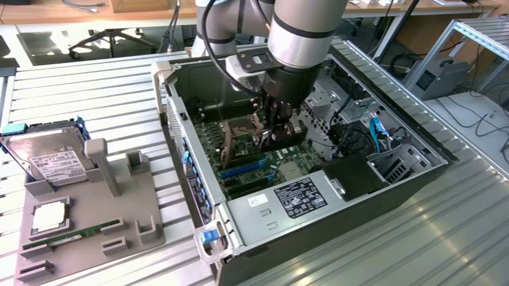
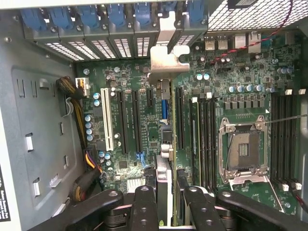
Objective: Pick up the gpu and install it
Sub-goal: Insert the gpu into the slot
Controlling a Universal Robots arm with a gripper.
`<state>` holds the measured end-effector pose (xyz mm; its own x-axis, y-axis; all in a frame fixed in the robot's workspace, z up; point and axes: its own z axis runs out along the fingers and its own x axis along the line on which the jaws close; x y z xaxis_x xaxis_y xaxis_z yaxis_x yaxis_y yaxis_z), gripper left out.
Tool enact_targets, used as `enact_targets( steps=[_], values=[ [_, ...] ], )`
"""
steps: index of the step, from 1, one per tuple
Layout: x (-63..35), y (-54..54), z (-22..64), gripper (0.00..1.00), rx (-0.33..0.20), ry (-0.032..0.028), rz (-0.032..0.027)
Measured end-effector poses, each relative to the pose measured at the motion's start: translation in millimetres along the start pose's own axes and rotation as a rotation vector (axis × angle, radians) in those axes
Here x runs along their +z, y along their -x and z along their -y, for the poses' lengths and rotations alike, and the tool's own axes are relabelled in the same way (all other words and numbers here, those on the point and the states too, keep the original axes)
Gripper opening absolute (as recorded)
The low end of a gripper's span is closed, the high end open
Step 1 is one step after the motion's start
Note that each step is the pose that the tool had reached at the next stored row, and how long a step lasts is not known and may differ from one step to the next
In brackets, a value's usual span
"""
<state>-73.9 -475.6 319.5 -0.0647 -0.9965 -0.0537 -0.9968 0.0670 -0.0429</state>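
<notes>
The gripper (image 2: 169, 192) is clamped edge-on around the gpu (image 2: 166, 120) above the motherboard (image 2: 240, 96) slots.

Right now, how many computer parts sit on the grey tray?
3: a hard drive at the far end of the tray, a processor chip mid-tray, a green RAM stick nearest the camera.

Arm (image 1: 306, 36) reaching down, wrist vertical; gripper (image 2: 166, 202) clamped on gpu (image 2: 169, 144).

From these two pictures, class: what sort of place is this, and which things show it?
Probably a robotics lab or test workshop: an open computer case lies on a slatted metal table, beside a grey parts fixture holding a hard drive, with office chairs behind.
</notes>
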Motion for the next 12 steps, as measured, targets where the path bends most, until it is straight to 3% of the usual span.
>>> enact_targets(
  steps=[12],
  values=[
    [3.5,-0.9,-10.2,0.27,0.0,0.0,0.0]
  ],
)
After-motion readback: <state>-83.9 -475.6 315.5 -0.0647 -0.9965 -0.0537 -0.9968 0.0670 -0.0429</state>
